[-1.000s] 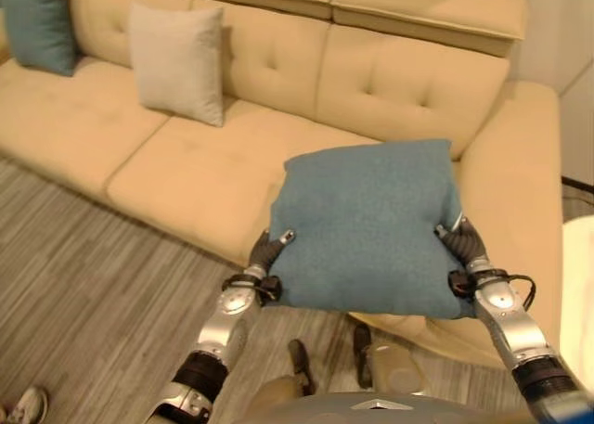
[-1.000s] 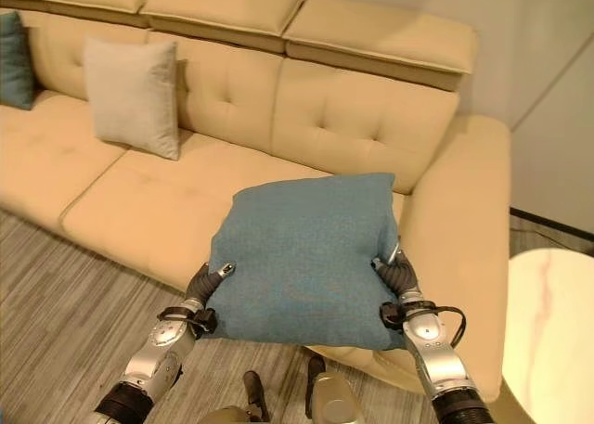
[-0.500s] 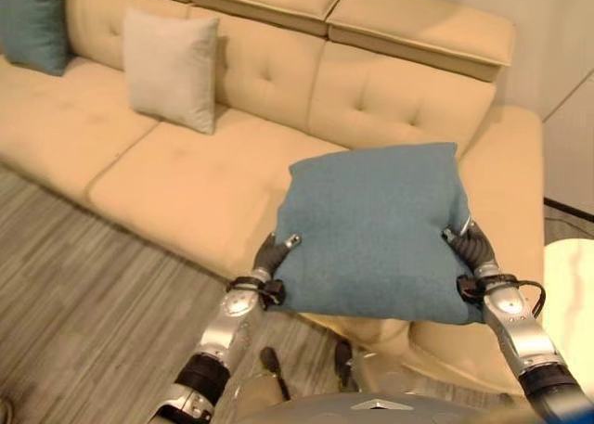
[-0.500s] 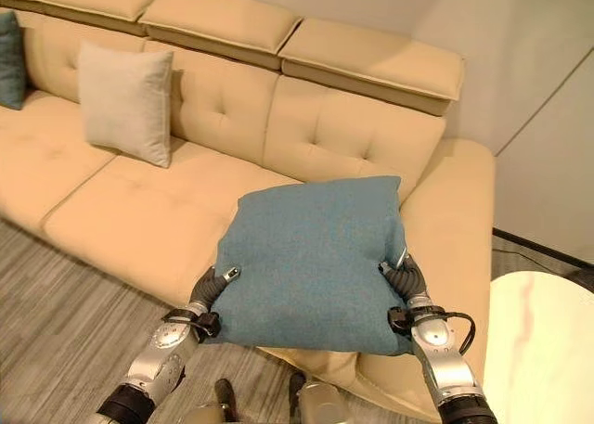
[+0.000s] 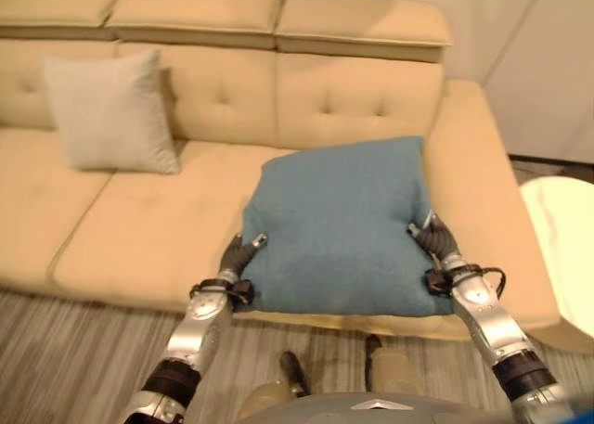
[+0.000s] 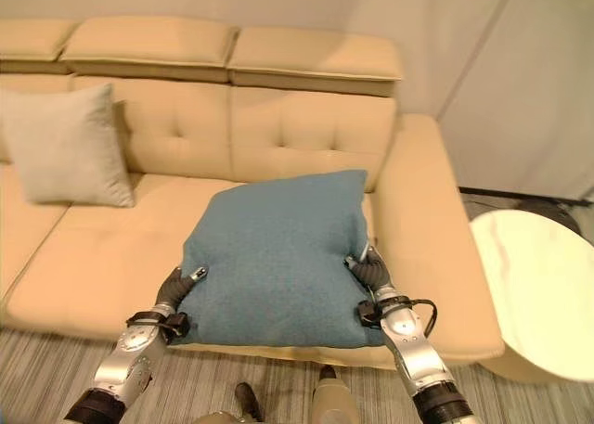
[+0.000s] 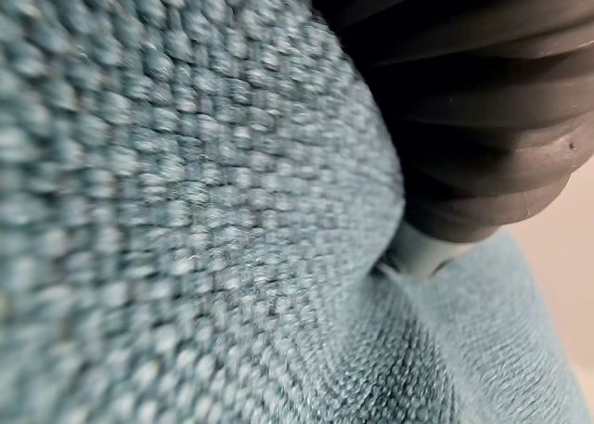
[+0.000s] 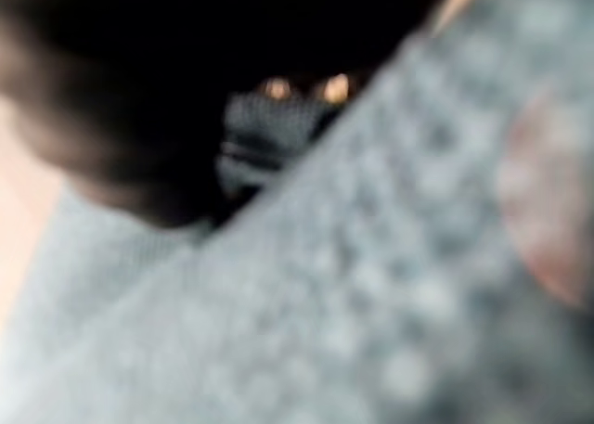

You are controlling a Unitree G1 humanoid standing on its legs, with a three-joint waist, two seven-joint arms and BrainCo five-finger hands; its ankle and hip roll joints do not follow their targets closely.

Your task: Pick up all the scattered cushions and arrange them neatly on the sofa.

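Two robot hands hold a cushion above a pale yellow sofa, whose tufted back and wide seat stretch across the scene, with a grey striped floor in front. Next in size, the teal cushion is held flat over the sofa's right-hand seat, near the armrest. A beige cushion leans upright against the backrest, well apart to the left. A round white table stands beside the armrest. The left hand pinches the teal cushion's left edge, thumb on top; the right hand clasps the right edge likewise.
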